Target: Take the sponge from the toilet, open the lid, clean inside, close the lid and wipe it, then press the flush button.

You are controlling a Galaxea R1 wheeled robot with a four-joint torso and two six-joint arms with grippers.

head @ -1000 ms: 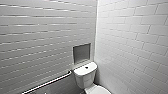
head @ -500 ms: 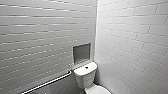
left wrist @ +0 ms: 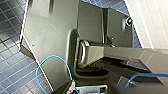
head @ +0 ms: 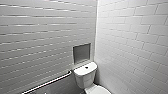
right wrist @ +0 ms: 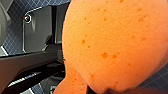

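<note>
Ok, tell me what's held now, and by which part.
The sponge, seemingly in the right gripper: it sits large before that wrist, floor tiles behind. Which part is gripped cannot be told.

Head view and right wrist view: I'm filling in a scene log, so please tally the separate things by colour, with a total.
White: 1, the toilet
Orange: 1, the sponge
Dark: 1, the flush button
Silver: 1, the grab rail
Total: 4

Present are one toilet (head: 86, 75), one flush button (head: 86, 67), one sponge (right wrist: 112, 45), one wall rail (head: 47, 82) and one recessed wall niche (head: 81, 53).
</note>
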